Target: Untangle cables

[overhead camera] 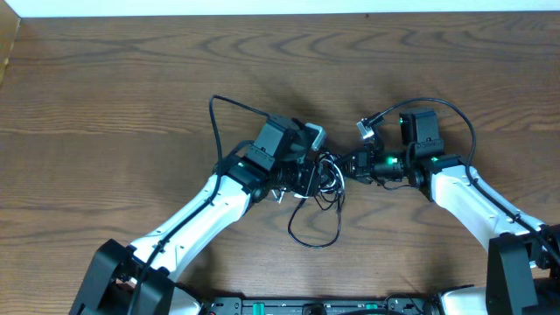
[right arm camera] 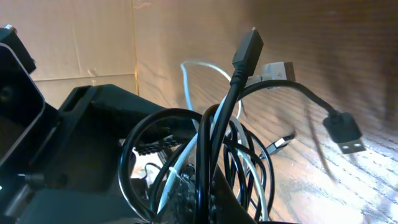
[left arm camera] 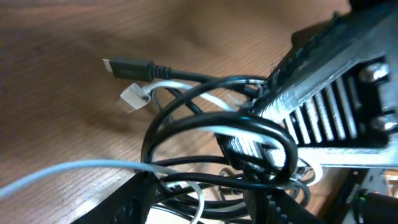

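I see the brown wood desk [overhead camera: 131, 87], with a white strip along its far edge. My left hand [overhead camera: 308, 171] and right hand [overhead camera: 350, 164] meet mid-desk. The black cable [right arm camera: 231, 87] and white cable [left arm camera: 62, 169] loop together there. They hide the left hand's grip, so I cannot tell. The right hand is pinched closed.

Same build on both arms, basically: long white shell links [overhead camera: 206, 206] are joined by chunky black joints [overhead camera: 255, 156], and a small green light [overhead camera: 241, 165] is lit near each wrist. A boxy black camera block [overhead camera: 278, 138] is mounted on top. Thick black arm cables [overhead camera: 213, 118] are looped off the wrists. The left end effector [overhead camera: 313, 175] and right end effector [overhead camera: 348, 166] are done in black too.
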Tool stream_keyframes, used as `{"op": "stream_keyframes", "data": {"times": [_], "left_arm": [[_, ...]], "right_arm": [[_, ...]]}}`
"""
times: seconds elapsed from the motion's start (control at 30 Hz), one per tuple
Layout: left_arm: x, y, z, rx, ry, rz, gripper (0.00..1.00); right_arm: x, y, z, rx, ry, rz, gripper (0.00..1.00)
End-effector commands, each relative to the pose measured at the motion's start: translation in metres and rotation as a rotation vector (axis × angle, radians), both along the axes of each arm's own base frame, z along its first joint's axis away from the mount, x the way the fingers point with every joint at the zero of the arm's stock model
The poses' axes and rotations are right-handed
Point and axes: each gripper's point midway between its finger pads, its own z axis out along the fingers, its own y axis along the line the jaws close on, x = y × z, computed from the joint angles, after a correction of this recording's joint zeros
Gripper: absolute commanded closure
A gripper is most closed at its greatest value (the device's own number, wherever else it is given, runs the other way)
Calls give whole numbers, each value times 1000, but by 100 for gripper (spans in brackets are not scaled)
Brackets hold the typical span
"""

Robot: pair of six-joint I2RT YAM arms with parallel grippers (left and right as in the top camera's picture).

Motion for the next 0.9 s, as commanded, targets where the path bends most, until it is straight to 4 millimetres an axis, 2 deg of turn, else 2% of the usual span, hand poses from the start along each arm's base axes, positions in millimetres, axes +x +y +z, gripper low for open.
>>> {"op": "stream_keyframes", "data": {"times": [0.0,0.27,0.63,0.8,0.87], "left_arm": [[2,3,7,-42,3,-1,50],[8,11,5,-32,6,26,50],[19,27,-6,68,-25,103,50],[34,47,-14,175,-79,192,50],[39,62,-20,253,-98,243,56]], "right_arm": [[-12,8,10,77,9,70,99],[-19,13,25,163,-3,128,99],[-27,20,63,341,-93,257,99],[-31,20,73,386,-116,299,99],[-31,20,75,391,-123,304,99]]}}
